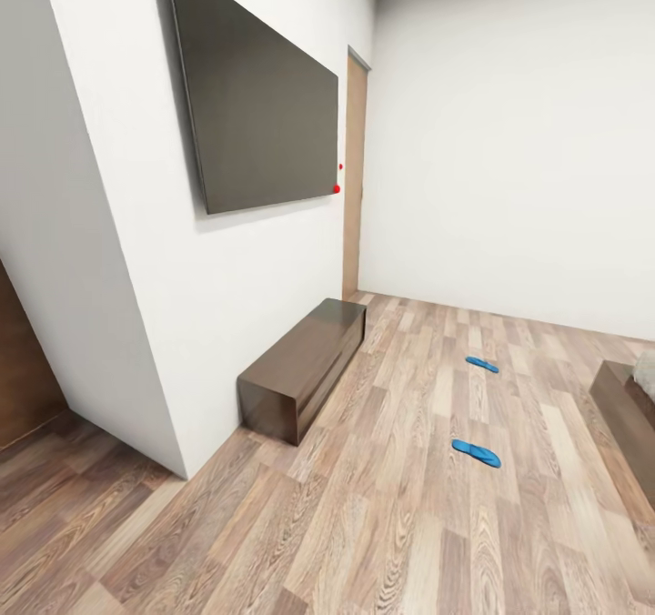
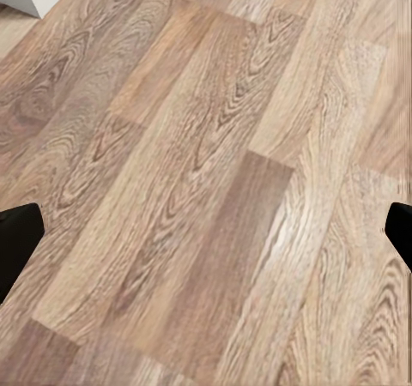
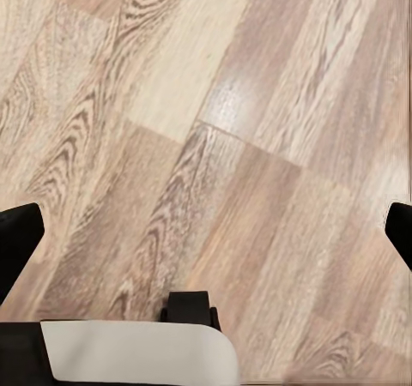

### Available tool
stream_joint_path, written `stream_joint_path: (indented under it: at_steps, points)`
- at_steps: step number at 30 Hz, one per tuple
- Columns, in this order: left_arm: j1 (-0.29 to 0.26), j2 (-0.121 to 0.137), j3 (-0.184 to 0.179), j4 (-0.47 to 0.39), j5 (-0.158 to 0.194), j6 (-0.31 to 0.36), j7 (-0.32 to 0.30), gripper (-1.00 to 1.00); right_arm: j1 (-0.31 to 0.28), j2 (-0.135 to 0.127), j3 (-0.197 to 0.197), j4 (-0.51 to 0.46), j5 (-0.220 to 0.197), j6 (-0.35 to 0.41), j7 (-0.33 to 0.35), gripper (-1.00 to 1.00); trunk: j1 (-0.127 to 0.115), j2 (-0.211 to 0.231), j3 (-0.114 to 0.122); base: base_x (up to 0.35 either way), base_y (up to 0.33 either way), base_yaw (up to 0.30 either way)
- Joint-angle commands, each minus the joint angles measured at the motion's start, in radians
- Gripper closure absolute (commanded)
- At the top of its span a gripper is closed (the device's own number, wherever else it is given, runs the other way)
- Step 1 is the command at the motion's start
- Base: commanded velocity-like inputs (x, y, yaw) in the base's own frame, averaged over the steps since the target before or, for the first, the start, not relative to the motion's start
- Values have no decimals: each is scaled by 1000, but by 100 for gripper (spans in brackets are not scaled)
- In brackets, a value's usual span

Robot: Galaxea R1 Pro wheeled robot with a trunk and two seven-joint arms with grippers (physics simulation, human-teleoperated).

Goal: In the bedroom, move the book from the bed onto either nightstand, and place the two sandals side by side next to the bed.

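Looking down from the head camera, I see the bedroom's wood-plank floor (image 1: 382, 524) stretching ahead, white walls on both sides. Two blue sandals lie on the bare floor, well apart from each other: the nearer sandal (image 1: 476, 452) sits at about 1 o'clock from me, and the farther sandal (image 1: 482, 364) lies beyond it along nearly the same line. At roughly 3 o'clock, a corner of the bed (image 1: 626, 408) enters the frame, dark wooden frame with a sliver of pale mattress on top. Neither sandal touches the bed; both rest in the open strip of floor between it and the long low dark bench (image 1: 305, 367) standing against the wall at 11 o'clock. Above the bench hangs a big black wall screen (image 1: 257, 96), with a narrow wooden door (image 1: 354, 174) past it in the corner.

My left wrist camera looks at floor planks, with the dark tips of the left fingers (image 2: 17, 242) spread to the frame's edges, holding nothing. My right fingers (image 3: 19, 236) are likewise wide apart over bare planks and hold nothing.
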Motion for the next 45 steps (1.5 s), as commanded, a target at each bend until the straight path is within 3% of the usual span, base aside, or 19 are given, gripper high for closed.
stream_joint_path:
  at_steps: [1,45]
  points:
    - [0,-1,0,0,0,-3,0,-100,0,0,-1,0,0,-3,0,-100,0,-1,-1,0,0,-260]
    - [0,-3,-1,0,1,-3,-1,-100,0,0,-1,0,0,-3,-2,-100,0,-1,-1,0,0,-282]
